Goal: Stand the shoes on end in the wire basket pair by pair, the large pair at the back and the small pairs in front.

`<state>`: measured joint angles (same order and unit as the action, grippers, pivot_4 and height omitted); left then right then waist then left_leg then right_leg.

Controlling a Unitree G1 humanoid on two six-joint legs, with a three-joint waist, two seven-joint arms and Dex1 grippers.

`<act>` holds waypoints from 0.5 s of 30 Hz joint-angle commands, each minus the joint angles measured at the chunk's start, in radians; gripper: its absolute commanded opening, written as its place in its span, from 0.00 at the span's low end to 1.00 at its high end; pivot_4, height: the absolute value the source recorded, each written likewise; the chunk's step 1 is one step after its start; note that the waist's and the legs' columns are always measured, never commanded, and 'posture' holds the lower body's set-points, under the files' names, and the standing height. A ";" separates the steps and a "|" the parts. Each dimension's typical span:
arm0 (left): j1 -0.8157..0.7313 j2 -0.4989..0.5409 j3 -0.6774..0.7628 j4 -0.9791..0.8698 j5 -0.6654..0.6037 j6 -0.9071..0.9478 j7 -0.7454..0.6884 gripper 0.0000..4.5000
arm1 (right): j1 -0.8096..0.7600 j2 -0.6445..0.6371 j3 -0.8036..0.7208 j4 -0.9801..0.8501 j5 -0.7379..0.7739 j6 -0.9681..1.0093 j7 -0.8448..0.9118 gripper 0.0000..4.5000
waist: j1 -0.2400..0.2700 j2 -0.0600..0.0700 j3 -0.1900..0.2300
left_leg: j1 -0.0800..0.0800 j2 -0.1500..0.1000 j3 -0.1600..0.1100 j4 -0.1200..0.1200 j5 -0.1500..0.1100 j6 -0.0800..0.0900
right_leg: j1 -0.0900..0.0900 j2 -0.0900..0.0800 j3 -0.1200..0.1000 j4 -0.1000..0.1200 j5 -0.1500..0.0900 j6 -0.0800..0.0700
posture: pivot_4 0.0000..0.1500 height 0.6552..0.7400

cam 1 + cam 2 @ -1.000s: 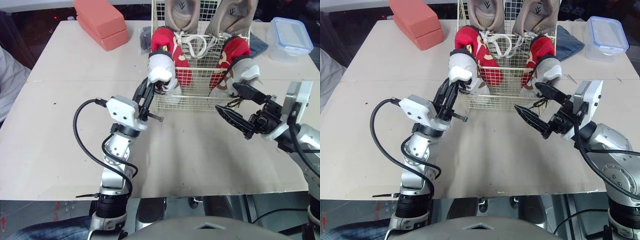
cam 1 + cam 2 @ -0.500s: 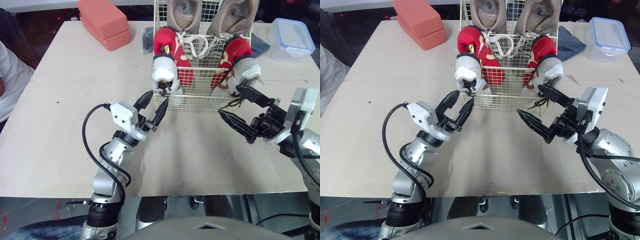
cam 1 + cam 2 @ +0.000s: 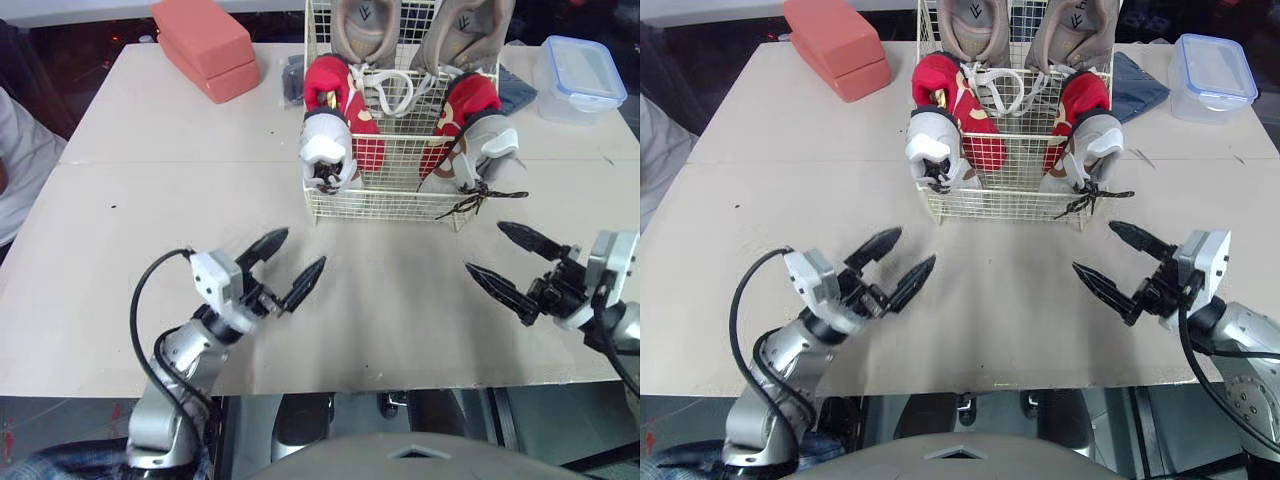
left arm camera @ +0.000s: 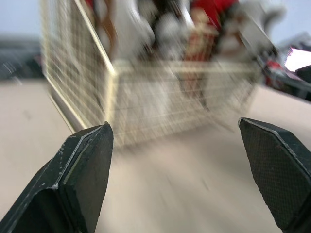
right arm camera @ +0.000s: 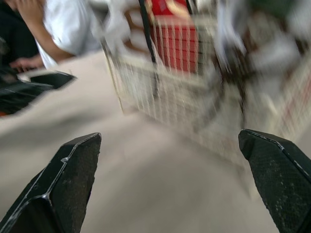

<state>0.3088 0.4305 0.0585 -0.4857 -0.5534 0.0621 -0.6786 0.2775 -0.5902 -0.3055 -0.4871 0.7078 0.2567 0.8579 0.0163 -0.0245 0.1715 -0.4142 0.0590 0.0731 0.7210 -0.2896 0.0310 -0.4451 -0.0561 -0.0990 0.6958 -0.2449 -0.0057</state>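
Both left claw [image 3: 300, 249] and right claw [image 3: 484, 247] gape, clear of the wire basket [image 3: 380, 205].

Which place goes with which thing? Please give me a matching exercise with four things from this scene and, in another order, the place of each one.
Things:
1. tan shoes
2. red and white shoes
3. salmon box
4. clear plastic container

Places:
a. on the table, right of the wire basket
b. at the back of the wire basket
c. on the table, left of the wire basket
d. at the front of the wire basket

Pairs: 1-b, 2-d, 3-c, 4-a.
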 commanded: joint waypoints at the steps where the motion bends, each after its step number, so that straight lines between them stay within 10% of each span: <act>1: 0.018 0.055 0.024 -0.004 0.058 0.023 -0.003 0.99 | 0.049 -0.030 -0.010 0.133 -0.126 -0.162 0.125 1.00 | 0.002 0.000 0.000 | 0.000 0.000 0.000 0.000 0.000 0.000 | 0.000 0.000 0.000 0.000 0.000 0.000 | 1.00 0.36; 15: 0.068 0.127 0.071 0.095 0.132 0.020 -0.056 0.99 | -0.014 -0.078 0.005 0.471 -0.226 -0.342 0.312 1.00 | 0.000 0.002 0.000 | 0.000 0.001 0.000 0.000 0.000 0.000 | -0.001 0.001 0.000 0.000 0.000 0.000 | 1.00 0.36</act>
<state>0.3768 0.5528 0.1092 -0.3779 -0.4165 0.1002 -0.7243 0.2735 -0.6549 -0.2880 -0.0138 0.4722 -0.0637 1.1533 0.0168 -0.0225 0.1717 -0.4145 0.0597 0.0735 0.7207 -0.2897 0.0309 -0.4459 -0.0553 -0.0986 0.6958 -0.2450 -0.0058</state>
